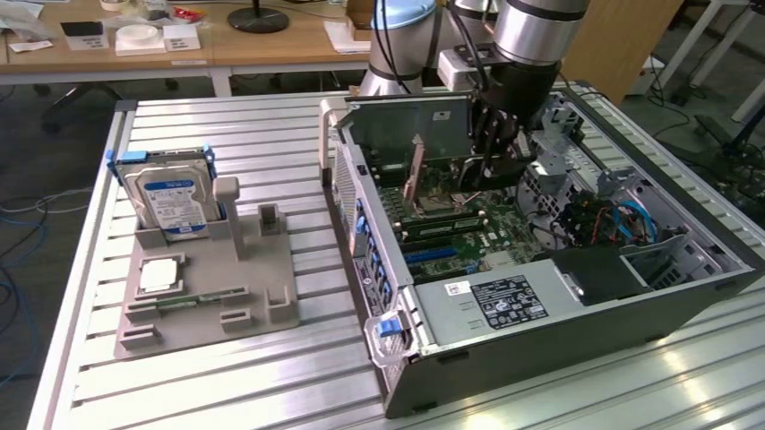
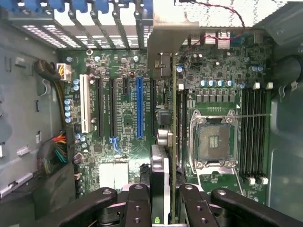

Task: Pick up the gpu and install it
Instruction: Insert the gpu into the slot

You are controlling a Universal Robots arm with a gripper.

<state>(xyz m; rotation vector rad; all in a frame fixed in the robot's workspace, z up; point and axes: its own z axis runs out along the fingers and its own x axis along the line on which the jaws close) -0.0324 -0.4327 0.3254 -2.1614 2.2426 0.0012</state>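
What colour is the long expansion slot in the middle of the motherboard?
Blue. The expansion slot stands out among black slots on the green motherboard, best seen in the wrist view.

From my remote seat I saw a ribbed aluminium worktable (image 1: pixel 239 376), glare streaking its near end. Beyond it, on the exterior view's left, stood a wooden desk (image 1: pixel 239 49) carrying white boxes (image 1: pixel 138 38) and a black lamp base (image 1: pixel 258 20). Blue cables (image 1: pixel 18 269) trailed across the grey floor (image 1: pixel 36 152) at the left.
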